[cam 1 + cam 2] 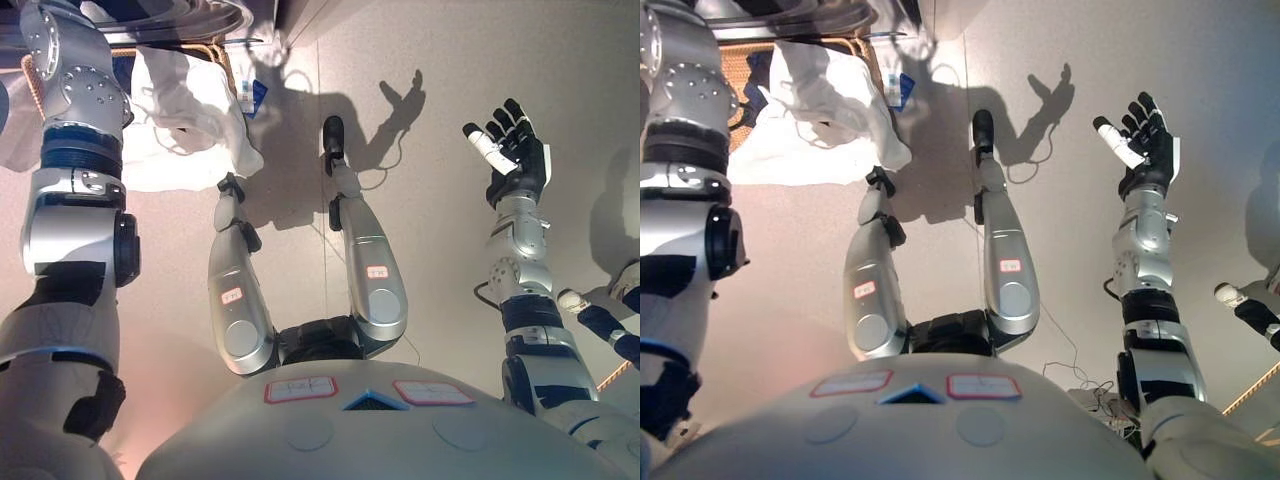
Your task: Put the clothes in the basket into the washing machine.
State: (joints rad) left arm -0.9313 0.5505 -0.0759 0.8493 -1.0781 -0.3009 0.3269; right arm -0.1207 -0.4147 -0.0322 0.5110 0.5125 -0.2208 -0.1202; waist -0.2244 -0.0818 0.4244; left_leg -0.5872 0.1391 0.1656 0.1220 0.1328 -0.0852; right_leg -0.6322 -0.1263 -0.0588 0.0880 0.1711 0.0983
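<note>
One woven tan wicker basket [745, 60] sits on the pale beige floor [1200, 60] at the upper left of both views, and everything else is easiest placed from it. One white garment [805, 120] spills out of the basket over its near rim and lies partly on the floor just beside it. In the right eye view a bit of dark blue cloth [758, 65] shows inside the basket, above the white garment; the left eye view shows only a sliver of it, because the left arm covers the rest. The right eye view also shows more of the basket's braided rim [215, 52] curving along the far side of the garment. One small blue and white packet [898, 88] lies on the floor touching the basket's right corner. Above the basket, at the top edge, runs a curved dark metallic rim [790, 18]; I cannot tell what it belongs to.

Two arms are in sight, but only one hand. The right hand [1143, 140] is raised well to the right of the basket, above the bare floor, its fingers [1117, 142] straight and spread apart, with nothing in them. The left arm rises along the left edge beside the basket, and its hand is out of sight in both views.

At the right edge, far from the basket, one person's white shoes show.
</note>
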